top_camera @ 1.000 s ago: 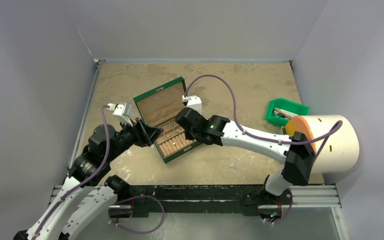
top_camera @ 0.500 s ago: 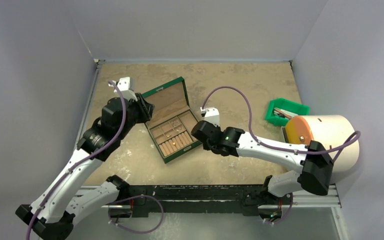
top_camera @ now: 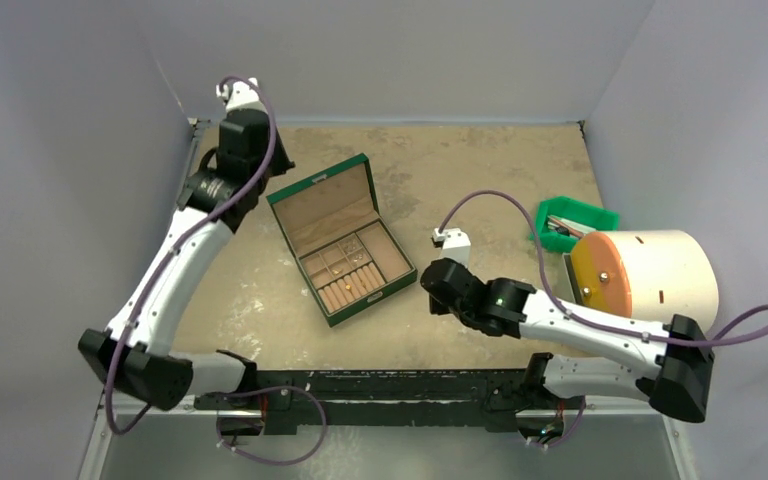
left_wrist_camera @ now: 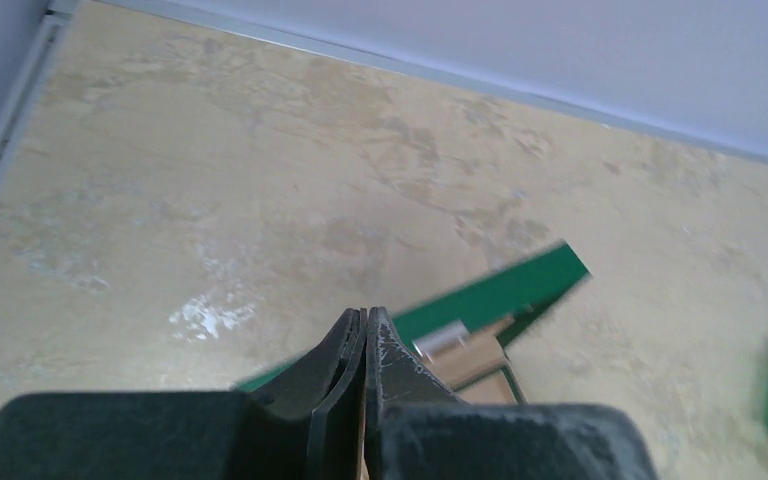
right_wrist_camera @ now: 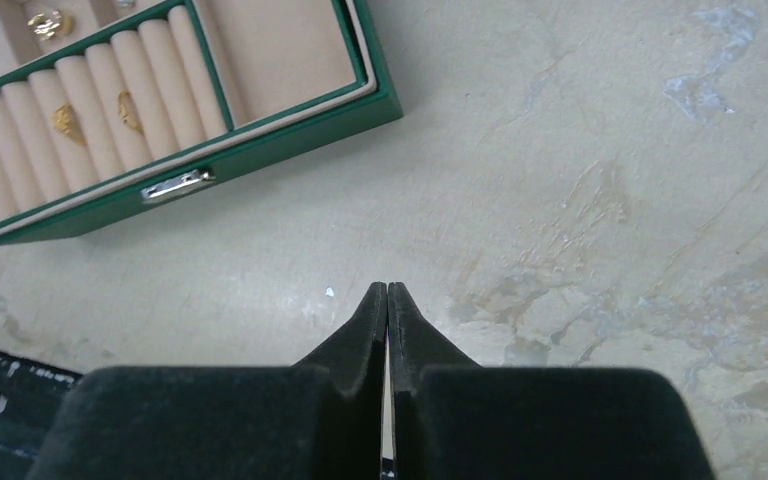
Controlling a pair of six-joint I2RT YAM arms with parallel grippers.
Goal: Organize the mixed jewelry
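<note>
The green box (top_camera: 384, 284) lies open mid-table, lid tipped back. The mixed jewelry rests inside: small gold-looking pieces, some (right_wrist_camera: 48, 22) in the square compartments and two (right_wrist_camera: 65, 120) tucked between the tan ring rolls (right_wrist_camera: 90, 105). From above they are tiny dots (top_camera: 346, 288). My left gripper (top_camera: 278, 165) hangs shut and empty at the back left, above the lid's far edge (left_wrist_camera: 500, 295); in its wrist view the gripper (left_wrist_camera: 365, 312) holds nothing. My right gripper (top_camera: 427, 286) is shut and empty over bare table right of the box, as the right wrist view of the gripper (right_wrist_camera: 387, 287) also shows.
A tiny pale speck (right_wrist_camera: 329, 292) lies on the table just left of my right fingertips. A green bin (top_camera: 572, 222) with metal parts and a white drum with an orange face (top_camera: 650, 275) stand at the right. Walls close the back and sides.
Both arms have pulled away from the box: the left swung up to the back-left corner, the right drew back toward the near right. Both grippers closed on nothing.
</note>
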